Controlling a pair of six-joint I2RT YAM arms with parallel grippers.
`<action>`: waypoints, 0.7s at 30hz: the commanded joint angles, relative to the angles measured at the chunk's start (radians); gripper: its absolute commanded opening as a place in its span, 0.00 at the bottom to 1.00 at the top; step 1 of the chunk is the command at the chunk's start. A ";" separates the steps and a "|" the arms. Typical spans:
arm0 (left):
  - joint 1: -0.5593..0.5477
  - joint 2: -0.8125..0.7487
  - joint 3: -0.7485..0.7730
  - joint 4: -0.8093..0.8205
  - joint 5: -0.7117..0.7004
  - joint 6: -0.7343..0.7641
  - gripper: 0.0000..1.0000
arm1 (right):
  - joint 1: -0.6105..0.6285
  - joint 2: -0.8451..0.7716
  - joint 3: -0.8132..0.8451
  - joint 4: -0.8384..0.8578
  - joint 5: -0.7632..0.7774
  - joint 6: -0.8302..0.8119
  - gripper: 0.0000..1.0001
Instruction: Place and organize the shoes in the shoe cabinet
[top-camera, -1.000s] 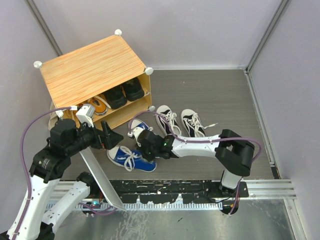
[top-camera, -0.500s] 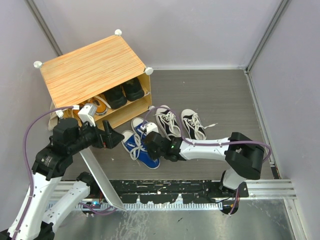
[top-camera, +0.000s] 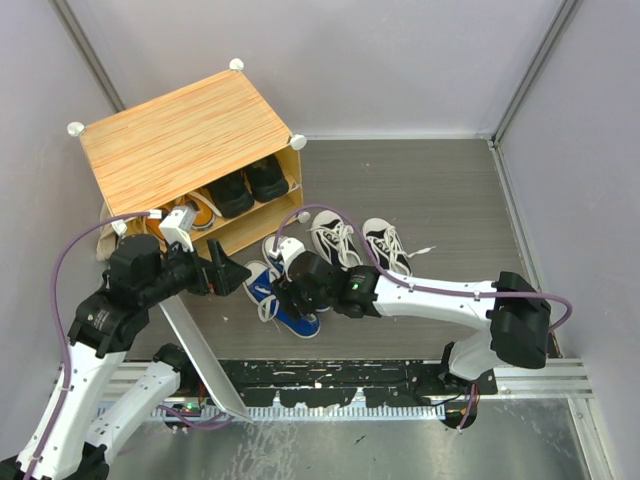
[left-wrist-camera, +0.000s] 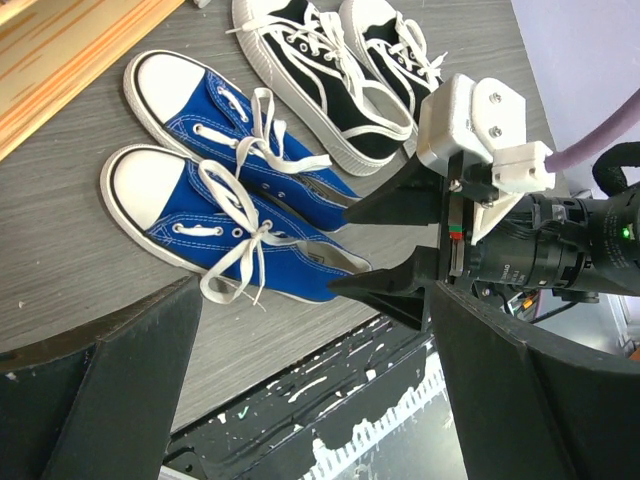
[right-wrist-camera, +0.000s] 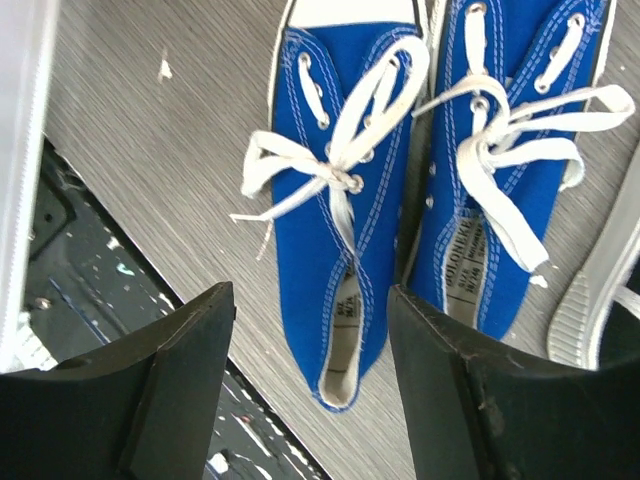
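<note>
Top external, right gripper (top-camera: 286, 288) partly covering blue shoes (top-camera: 257, 279)

The shoe cabinet (top-camera: 185, 140) stands at the far left of the table (top-camera: 450, 190), its open front turned toward the near right. Inside it two pairs sit side by side: the inner right pair (top-camera: 248, 185) by the right wall, the inner left pair (top-camera: 195, 212) just to its left. On the table before the opening lies the front pair (left-wrist-camera: 200, 230), toes toward the cabinet, heels toward the arms. The outer pair (top-camera: 385, 247) lies just beside it on the right, roughly parallel. The right gripper (right-wrist-camera: 310, 292) hangs over the front pair's heels, its fingers either side of the left shoe's heel. The left gripper (top-camera: 228, 275) hovers left of that pair, before the cabinet.
</note>
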 joint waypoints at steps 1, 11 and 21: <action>-0.004 -0.016 -0.005 0.065 0.018 -0.002 0.98 | 0.001 0.002 0.054 -0.114 0.036 -0.093 0.68; -0.003 -0.028 -0.019 0.056 0.010 0.004 0.98 | -0.017 0.068 0.036 -0.108 0.026 -0.129 0.70; -0.003 -0.028 -0.025 0.050 0.006 0.012 0.98 | -0.041 0.124 -0.016 -0.028 0.019 -0.145 0.69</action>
